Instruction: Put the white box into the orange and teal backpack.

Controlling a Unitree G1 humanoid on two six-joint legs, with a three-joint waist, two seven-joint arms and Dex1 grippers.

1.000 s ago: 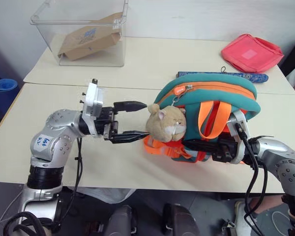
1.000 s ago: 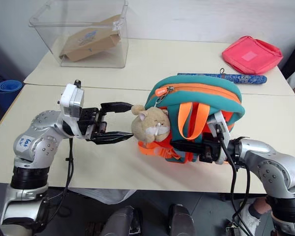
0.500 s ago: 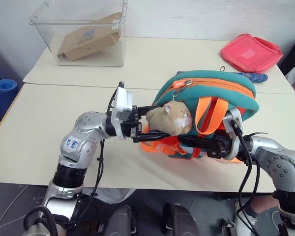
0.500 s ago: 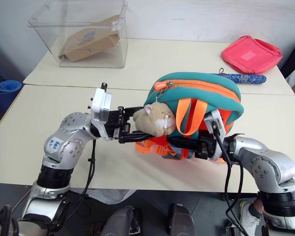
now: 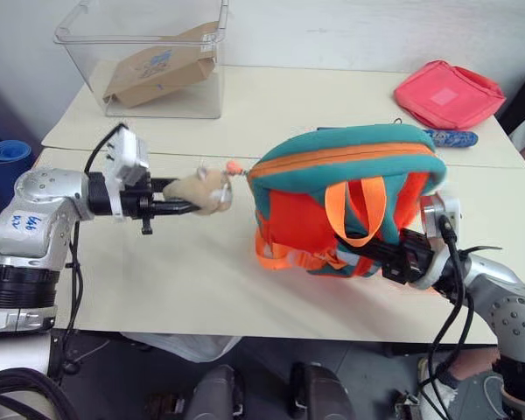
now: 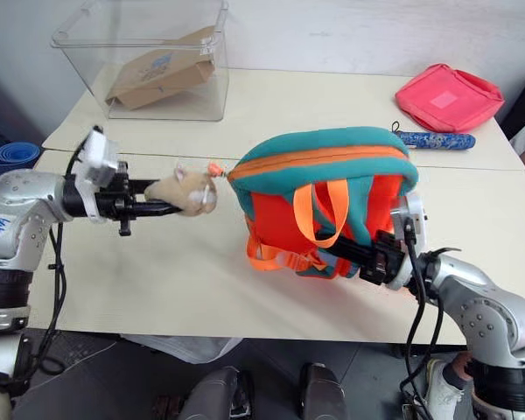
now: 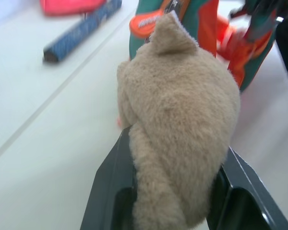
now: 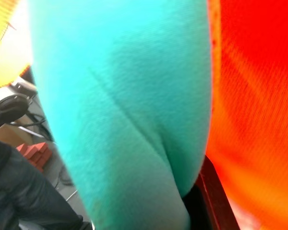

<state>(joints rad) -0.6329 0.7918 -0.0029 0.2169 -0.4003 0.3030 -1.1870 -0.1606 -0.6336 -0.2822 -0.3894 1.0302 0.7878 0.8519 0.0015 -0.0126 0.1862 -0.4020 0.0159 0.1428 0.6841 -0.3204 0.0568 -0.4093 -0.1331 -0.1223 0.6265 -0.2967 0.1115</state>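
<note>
At left centre of the frame we see the left tool (image 5: 185,207) clamped on the plush hamster charm (image 5: 203,191), pulled taut left of the orange and teal backpack (image 5: 332,206). The backpack stands at centre on the worktop (image 5: 157,271). At lower right the right tool (image 5: 381,254) grips the backpack's teal side, fingers closed.

Cream table (image 5: 157,280): backpack (image 5: 350,175), clear bin (image 5: 149,61)
</note>
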